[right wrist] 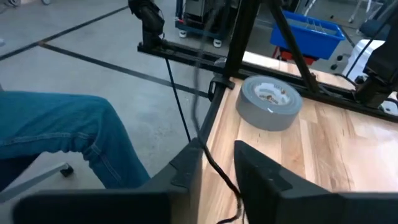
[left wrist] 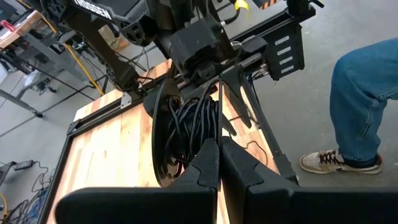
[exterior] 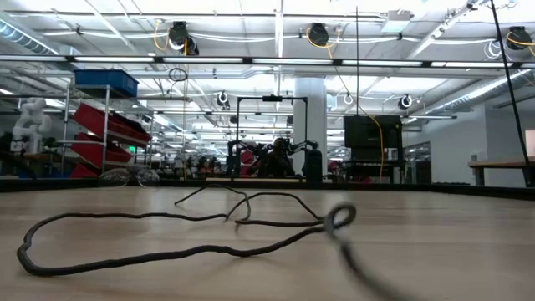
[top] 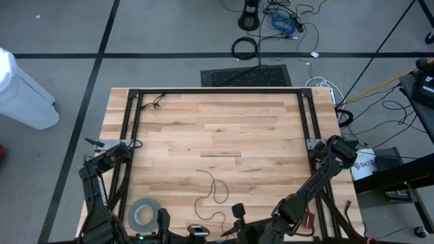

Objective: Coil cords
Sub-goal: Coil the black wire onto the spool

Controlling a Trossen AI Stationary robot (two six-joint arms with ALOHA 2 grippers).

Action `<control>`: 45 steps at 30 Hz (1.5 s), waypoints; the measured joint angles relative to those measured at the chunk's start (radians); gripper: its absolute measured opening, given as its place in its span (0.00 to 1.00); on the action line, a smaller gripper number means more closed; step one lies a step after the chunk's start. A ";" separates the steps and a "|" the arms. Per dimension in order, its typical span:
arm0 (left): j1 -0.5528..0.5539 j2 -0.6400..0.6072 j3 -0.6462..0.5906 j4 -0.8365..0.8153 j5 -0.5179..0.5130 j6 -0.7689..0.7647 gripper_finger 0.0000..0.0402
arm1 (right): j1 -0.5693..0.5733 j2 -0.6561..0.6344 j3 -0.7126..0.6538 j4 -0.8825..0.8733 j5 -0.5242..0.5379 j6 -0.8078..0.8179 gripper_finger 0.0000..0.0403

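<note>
Near the front edge of the wooden table (top: 224, 129), the cord (top: 211, 193) lies as a thin dark wire in loose, uneven loops on the bare wood. From the high view it runs from around the middle of the table toward the front edge, between the two grippers. From the low view the same cord (exterior: 167, 226) lies flat on the surface in an open, irregular loop with a small ring-shaped twist at one end (the nearest stretch is blurred).

Left gripper (left wrist: 217, 163): positioned at the front edge of the table, to the left of the cord's near end. Its two dark fingers meet with no gap between them, and nothing shows between them. Beyond them, the left wrist view shows the right arm's gripper housing with a bundle of black cables (left wrist: 193, 121).

Right gripper (right wrist: 217, 163): positioned at the front edge of the table, to the right of the cord's near end. Its fingers stand partly apart, and a thin dark strand of the cord (right wrist: 214, 163) passes through the gap between them. Whether the fingers press on the strand cannot be told.

A wide grey tape roll (top: 144, 213) lies flat on the table near the front left corner, apart from the cord. The right wrist view shows the same roll (right wrist: 269, 101) beyond the fingers.

A person's leg in blue jeans (right wrist: 68, 134) shows beside the table's front edge.
</note>
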 joint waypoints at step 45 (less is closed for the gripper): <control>0.043 0.067 0.000 0.329 0.373 0.489 0.00 | -0.184 -0.011 0.184 0.082 -0.246 -0.311 0.00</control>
